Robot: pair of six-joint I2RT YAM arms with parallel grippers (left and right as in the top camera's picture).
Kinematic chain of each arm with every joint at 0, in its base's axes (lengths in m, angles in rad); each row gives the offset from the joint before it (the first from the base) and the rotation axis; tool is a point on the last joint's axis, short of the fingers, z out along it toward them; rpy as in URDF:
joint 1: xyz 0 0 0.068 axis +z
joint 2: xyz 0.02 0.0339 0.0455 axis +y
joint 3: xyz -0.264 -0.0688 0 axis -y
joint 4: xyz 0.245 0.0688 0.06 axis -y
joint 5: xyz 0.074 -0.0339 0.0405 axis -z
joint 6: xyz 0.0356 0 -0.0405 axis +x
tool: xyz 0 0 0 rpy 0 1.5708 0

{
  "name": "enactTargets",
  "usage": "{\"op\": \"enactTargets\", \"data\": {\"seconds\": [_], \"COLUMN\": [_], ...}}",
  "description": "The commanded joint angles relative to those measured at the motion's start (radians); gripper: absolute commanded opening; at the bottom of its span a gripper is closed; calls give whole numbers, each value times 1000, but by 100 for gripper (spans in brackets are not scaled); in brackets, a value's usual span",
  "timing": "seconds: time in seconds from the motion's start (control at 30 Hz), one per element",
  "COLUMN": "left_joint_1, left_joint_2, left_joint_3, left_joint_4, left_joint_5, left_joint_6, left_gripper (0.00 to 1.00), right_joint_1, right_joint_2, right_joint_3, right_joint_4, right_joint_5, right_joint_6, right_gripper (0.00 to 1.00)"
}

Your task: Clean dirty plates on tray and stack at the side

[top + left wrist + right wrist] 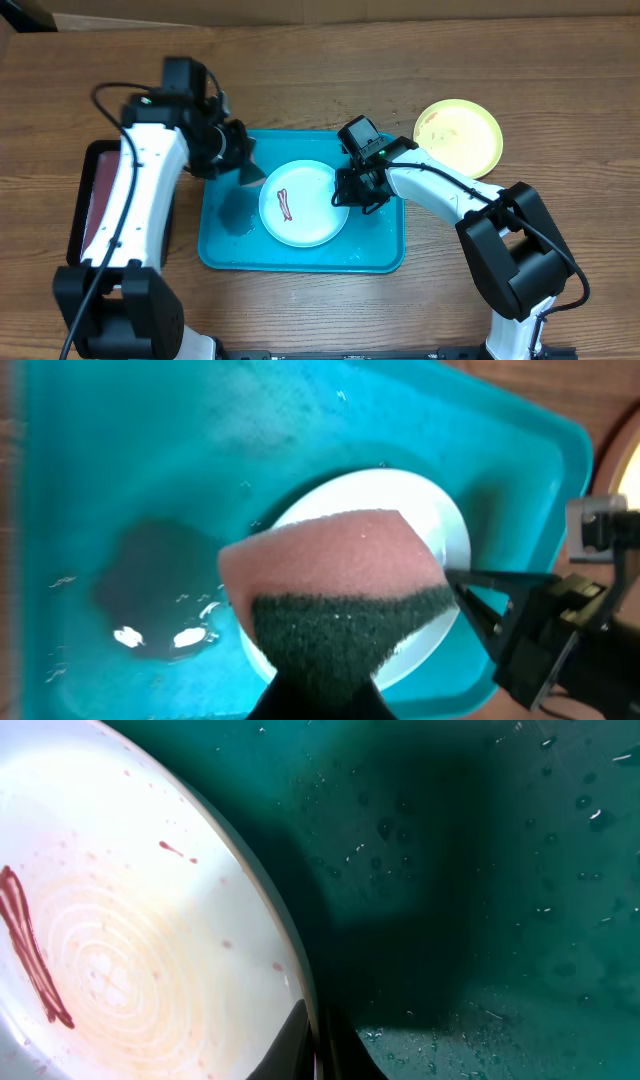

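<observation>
White plate (305, 212) lies flat mid-way in the blue tray (385, 255), with a red streak (285, 205) on its left half. Yellow-green plate (459, 137) is off the tray, on the table (320, 80) to the right. I see no third plate.

Right jaws are closed, pinching the white plate's right rim. Left jaws are clamped on the sponge (250, 170), near the plate's upper-left rim; I can't judge contact.

My read: the plate is light, stiff plastic, wet and slick. It'll skate on the tray under scrubbing unless the rim pinch is firm. The thin rim is the only place to grab. The sponge is soft and will give.

Overhead gives the layout and where the yellow-green plate sits. Left wrist adds the sponge's pink face, its dark scrub side and a puddle (150, 575) on the tray. Right wrist picks up a faint smear and specks around the streak, which overhead misses.
</observation>
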Motion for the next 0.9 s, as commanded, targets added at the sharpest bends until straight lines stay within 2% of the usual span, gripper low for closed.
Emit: {"op": "enactTargets", "data": {"seconds": [0.0,0.2,0.33,0.43,0.57,0.77,0.87], "left_joint_1": [-49,-130,-191,-226,-230,-237,-241], "left_joint_2": [6,8,16,35,84,206,272], "left_joint_3": [-124,-230,-269,-290,-297,-297,-297], "left_joint_4": [121,286,362,404,424,479,482], "left_joint_5": [130,143,134,86,4,84,67], "left_joint_6": [-19,-111,-115,-145,-257,-257,-242], "left_gripper": [4,4,4,4,4,4,5], "right_joint_1": [5,5,5,5,5,5,5], "right_joint_2": [24,24,24,24,24,24,24], "right_joint_3": [0,0,0,0,0,0,0], "right_joint_4": [1,11,16,15,15,22,22], "right_joint_5": [8,8,8,8,8,8,8], "right_joint_6": [28,46,46,46,46,46,46], "right_gripper": [4,4,5,5,5,5,5]}}
